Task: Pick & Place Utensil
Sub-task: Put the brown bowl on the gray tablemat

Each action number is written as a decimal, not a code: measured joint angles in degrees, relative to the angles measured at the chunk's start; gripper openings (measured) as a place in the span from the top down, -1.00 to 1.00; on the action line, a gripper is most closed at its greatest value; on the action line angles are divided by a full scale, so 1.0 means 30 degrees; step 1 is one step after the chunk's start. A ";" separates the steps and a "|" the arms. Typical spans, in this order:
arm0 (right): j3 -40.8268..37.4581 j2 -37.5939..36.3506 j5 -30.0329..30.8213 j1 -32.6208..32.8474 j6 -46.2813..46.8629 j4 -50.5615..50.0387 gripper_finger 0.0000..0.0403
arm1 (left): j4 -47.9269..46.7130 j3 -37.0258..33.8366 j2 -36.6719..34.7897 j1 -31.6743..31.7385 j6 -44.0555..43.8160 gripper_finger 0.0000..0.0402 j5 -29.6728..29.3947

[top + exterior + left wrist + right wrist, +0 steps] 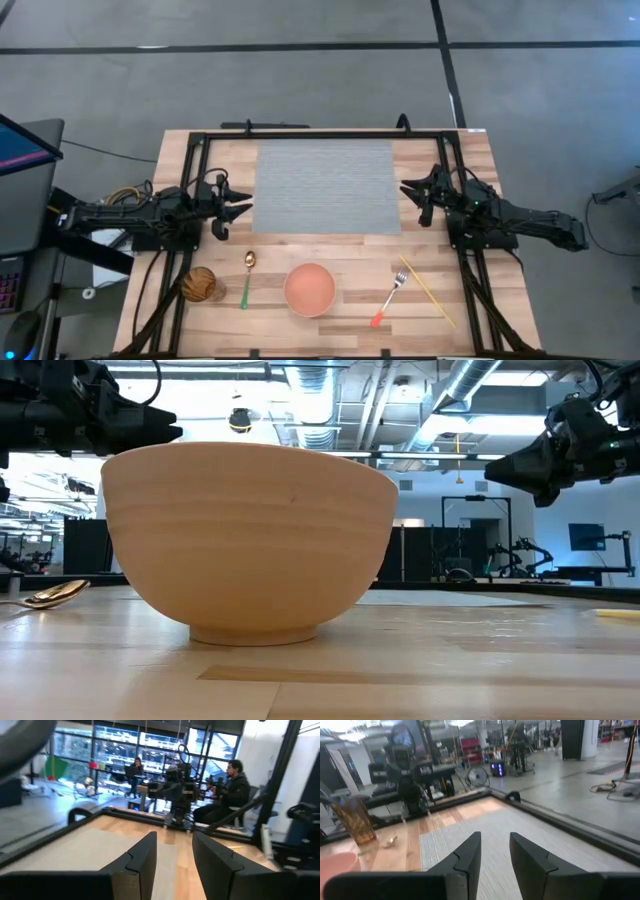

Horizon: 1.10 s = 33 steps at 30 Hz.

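On the table's near part lie a gold spoon with a green handle (246, 279), a fork with a red handle (389, 299) and a pair of pale chopsticks (428, 291). A salmon bowl (310, 290) stands between spoon and fork; it fills the low view (250, 540). An amber cup (200, 285) stands left of the spoon. My left gripper (244, 210) hovers open at the grey mat's left edge; my right gripper (410, 193) hovers open at its right edge. Both hang above the table, touching nothing.
A grey placemat (328, 186) lies across the table's far middle. A black frame (320, 133) runs around the work area. People sit in the room beyond, seen in the left wrist view (235, 787).
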 joint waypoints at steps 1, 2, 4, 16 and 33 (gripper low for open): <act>0.0000 0.0000 0.0000 0.0008 0.0094 0.0345 0.52 | 0.0009 -0.0002 0.0073 0.0000 -0.0096 0.37 0.0241; 0.0000 -0.0007 0.0000 0.0015 0.0397 0.0739 0.52 | 0.0069 0.0007 0.0180 0.0000 -0.0084 0.37 0.0414; 0.0000 -0.0007 -0.0029 0.0054 0.1664 0.1361 0.52 | 0.0051 0.0239 0.0525 -0.0007 -0.0012 0.37 0.0481; 0.0007 0.1043 -0.4650 0.1509 0.2944 1.1444 0.52 | 0.0007 0.4714 0.6444 -0.0007 0.0822 0.37 0.1927; 0.5079 1.2527 -0.2926 0.5720 -0.0289 1.3799 0.52 | -0.5017 1.0834 1.4881 -0.0515 -0.1186 0.37 0.4265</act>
